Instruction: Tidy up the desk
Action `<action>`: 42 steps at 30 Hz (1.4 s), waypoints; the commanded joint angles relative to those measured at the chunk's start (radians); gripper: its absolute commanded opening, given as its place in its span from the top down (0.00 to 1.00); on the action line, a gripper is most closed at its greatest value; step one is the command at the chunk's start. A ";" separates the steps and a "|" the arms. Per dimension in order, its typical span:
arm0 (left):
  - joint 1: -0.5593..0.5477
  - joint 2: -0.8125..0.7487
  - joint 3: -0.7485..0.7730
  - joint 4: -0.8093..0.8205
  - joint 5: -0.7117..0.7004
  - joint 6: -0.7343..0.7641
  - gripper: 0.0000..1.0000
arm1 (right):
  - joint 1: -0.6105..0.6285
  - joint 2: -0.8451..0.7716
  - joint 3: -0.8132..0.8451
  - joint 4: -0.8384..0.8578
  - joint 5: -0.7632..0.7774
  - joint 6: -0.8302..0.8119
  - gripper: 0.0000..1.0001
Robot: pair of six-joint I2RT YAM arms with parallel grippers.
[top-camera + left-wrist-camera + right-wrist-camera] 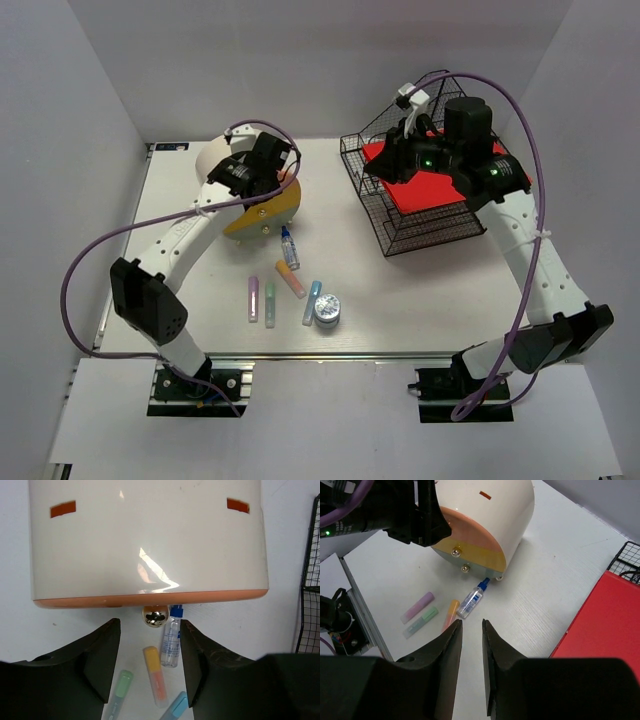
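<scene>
Plainly, the left pincer [150, 647] stands with its jaws apart. The small brass knob [155, 616] of the round drawer box [145, 545] sits just ahead of the gap and is not yet gripped. The right pincer [472, 630] hangs above the counter [420, 290] with only a narrow slit between its fingers and nothing in it, near the black wire basket [400, 215] that holds a red folder [430, 185]. The counter spreads white under everything, with its aluminium rail along the near edge by the arm bases.

The chief risk, as I judge it, lies at the knob — it is round, shiny and small. Jaws that close a little off centre could slide off it, or pinch the orange rim above it instead.

A pull brings a second hazard, because nothing braces the box. The whole box may slide forward rather than the drawer alone. The spray bottle [171, 640] lies just beside the box's front, and the orange highlighter [156, 680] is close by. A sliding box would shove both, and the bottle, being round, could roll on into the green highlighter [120, 690] and the blue highlighter [175, 707].

The arms are a third concern — if the right one reaches for the bottle while the left works at the box, they would crowd the same small patch and might knock together.
</scene>
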 commanded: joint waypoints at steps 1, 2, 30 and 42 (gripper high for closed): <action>0.011 0.003 0.007 0.033 0.021 0.011 0.39 | -0.006 -0.037 -0.016 0.043 0.010 0.005 0.71; 0.011 0.004 -0.002 0.040 0.024 0.015 0.40 | -0.006 -0.038 -0.019 0.046 0.014 0.003 0.71; 0.011 0.018 -0.068 0.099 -0.046 0.011 0.68 | -0.006 -0.069 -0.053 0.063 0.038 0.000 0.71; -0.027 -0.123 -0.211 0.197 0.164 0.008 0.82 | -0.006 -0.080 -0.051 0.060 0.050 0.002 0.71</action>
